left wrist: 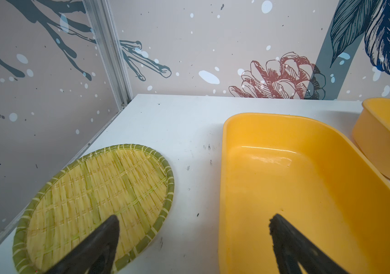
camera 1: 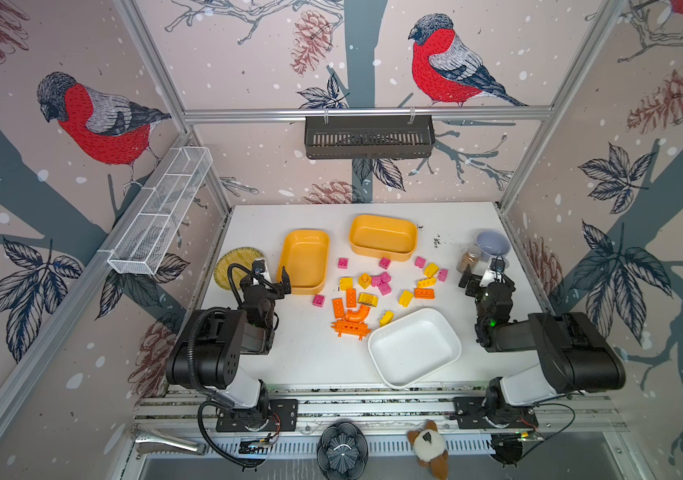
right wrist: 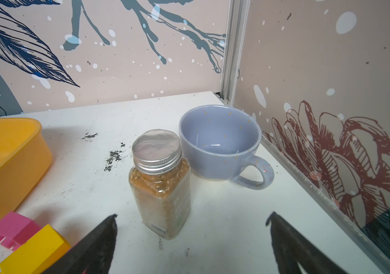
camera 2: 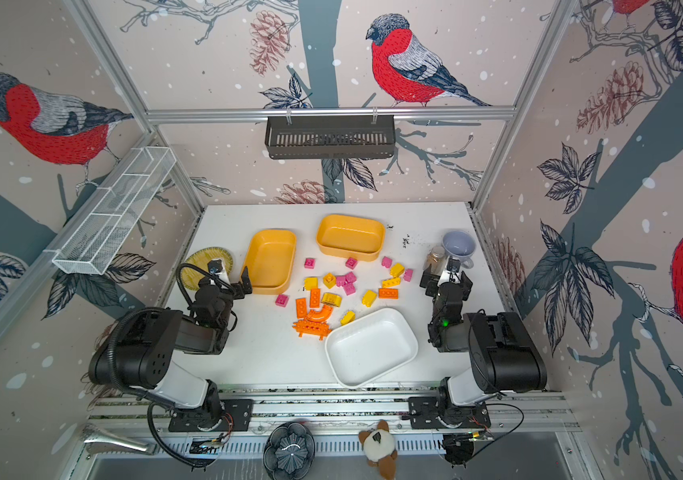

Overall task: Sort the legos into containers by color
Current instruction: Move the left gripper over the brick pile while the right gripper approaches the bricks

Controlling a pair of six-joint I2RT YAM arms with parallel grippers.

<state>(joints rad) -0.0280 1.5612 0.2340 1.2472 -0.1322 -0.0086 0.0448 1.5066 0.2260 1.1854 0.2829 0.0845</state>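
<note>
- On the white table (camera 1: 289, 365), bare room lies front-left, between the left arm and the brick pile, and along the back edge.
- White tub (camera 1: 414, 347): empty, skewed, near the front edge right of centre. Its back-left corner is just beside a yellow brick.
- Two yellow tubs, both empty and apart from each other: one (camera 1: 304, 259) left of the pile, one (camera 1: 383, 237) behind it.
- Woven plate (camera 1: 231, 266): against the left edge, near the left tub.
- Left gripper (left wrist: 194, 217): jaws spread wide, empty, one finger over the plate, one over the tub.
- Right gripper (right wrist: 192, 215): jaws spread wide, empty, facing the jar (right wrist: 160, 182).
- Mug (right wrist: 220, 142): back-right corner, just beside the jar.
- Legos (camera 1: 365, 280): loose mid-table, between the three tubs.
</note>
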